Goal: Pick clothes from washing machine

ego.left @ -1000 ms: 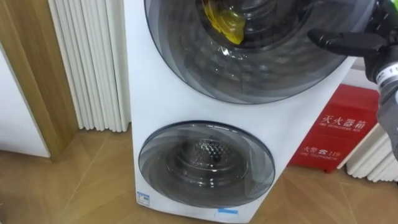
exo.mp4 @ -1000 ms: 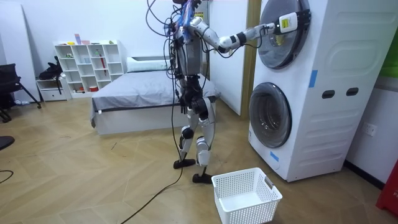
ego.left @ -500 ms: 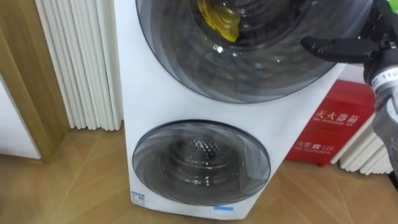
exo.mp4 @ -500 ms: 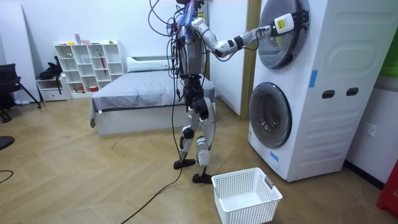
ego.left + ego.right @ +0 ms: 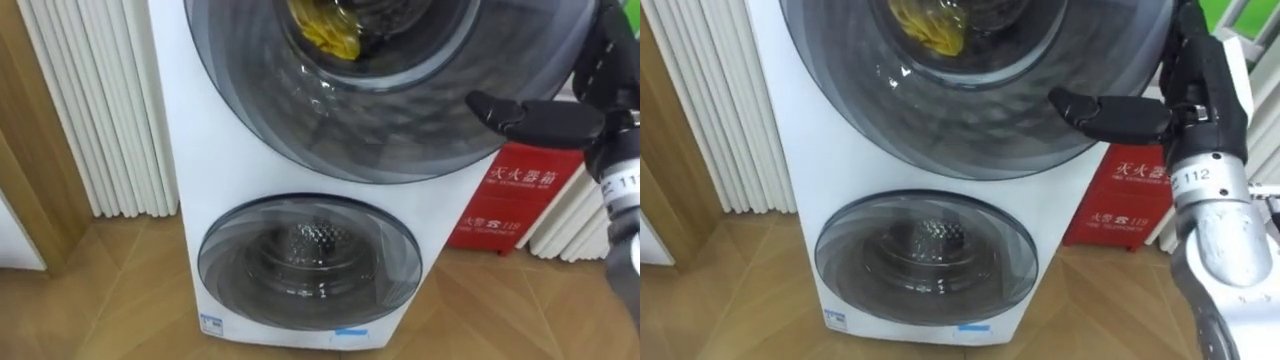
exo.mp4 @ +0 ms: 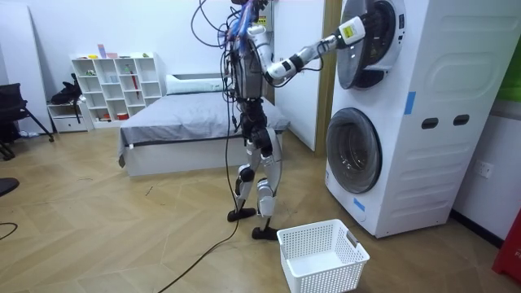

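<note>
Door-opening is occupying my right hand [image 5: 1195,90] at the upper washer door [image 5: 940,120], open and not clenched, while the yellow clothes [image 5: 930,28] are lying inside, needing a wider swing next.

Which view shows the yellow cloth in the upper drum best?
The left eye view: the crumpled yellow cloth sits behind the upper round glass door, its lower part visible. The right eye view shows about the same; in the room view it cannot be made out.

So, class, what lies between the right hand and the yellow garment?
The upper door's tinted glass, in both eye views; the yellow garment shows through.
</note>
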You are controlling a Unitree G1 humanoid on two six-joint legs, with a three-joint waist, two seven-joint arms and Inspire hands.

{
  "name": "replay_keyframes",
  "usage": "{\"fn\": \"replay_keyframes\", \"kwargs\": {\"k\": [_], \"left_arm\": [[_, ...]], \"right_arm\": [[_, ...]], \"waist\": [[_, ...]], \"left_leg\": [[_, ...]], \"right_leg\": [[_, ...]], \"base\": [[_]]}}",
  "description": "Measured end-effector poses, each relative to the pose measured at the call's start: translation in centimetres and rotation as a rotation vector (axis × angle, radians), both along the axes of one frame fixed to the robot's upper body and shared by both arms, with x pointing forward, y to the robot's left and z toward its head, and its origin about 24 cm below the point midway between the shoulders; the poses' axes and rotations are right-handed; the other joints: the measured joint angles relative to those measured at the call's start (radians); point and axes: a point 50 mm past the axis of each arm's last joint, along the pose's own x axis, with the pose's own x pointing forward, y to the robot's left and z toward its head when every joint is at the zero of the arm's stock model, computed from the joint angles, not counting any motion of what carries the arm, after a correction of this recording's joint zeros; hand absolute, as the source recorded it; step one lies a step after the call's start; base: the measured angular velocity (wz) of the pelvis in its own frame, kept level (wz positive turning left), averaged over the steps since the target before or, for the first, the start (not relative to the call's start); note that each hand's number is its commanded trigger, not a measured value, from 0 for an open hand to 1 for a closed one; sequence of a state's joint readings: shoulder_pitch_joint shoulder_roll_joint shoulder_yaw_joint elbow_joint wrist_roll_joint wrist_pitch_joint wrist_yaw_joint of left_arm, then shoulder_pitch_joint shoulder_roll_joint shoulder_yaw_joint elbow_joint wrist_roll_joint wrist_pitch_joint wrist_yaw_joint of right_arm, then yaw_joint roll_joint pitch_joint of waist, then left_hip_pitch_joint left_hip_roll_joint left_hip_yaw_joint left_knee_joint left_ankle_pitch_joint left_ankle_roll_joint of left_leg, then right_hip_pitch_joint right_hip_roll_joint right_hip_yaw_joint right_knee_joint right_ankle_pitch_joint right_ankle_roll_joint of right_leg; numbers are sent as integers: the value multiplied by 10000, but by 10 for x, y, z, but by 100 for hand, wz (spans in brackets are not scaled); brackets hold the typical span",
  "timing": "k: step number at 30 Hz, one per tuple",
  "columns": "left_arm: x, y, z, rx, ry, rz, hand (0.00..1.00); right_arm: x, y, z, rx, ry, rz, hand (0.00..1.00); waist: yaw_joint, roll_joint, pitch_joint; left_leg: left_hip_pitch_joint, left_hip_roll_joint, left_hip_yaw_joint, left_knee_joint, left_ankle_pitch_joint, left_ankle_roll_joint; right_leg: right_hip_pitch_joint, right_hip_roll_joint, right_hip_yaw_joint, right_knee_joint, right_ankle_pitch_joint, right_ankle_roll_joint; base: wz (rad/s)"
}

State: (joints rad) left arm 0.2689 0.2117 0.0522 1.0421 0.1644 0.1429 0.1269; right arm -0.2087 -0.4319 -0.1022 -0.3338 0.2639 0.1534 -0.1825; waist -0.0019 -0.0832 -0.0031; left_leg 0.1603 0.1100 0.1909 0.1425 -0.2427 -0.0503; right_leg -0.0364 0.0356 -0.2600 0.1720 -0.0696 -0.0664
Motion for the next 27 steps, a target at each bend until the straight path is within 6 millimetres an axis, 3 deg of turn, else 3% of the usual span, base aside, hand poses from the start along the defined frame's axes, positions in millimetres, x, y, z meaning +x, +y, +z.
{"fn": "replay_keyframes", "kwargs": {"k": [12,27], "left_arm": [[-13,0,0,80,-37,78,0],[-7,-2,-2,-219,-237,34,0]], "right_arm": [[-27,16,19,-1076,-1115,1363,0],[-39,21,32,-1682,-1885,2269,0]], "waist": [[-531,39,-40],[-483,38,-44]], "left_leg": [[12,19,27,-88,-47,-19],[-5,11,272,-90,-49,-18]], "right_leg": [[-9,15,67,17,-3,-5],[-173,9,106,159,-10,-32]], "base": [[0],[-4]]}}
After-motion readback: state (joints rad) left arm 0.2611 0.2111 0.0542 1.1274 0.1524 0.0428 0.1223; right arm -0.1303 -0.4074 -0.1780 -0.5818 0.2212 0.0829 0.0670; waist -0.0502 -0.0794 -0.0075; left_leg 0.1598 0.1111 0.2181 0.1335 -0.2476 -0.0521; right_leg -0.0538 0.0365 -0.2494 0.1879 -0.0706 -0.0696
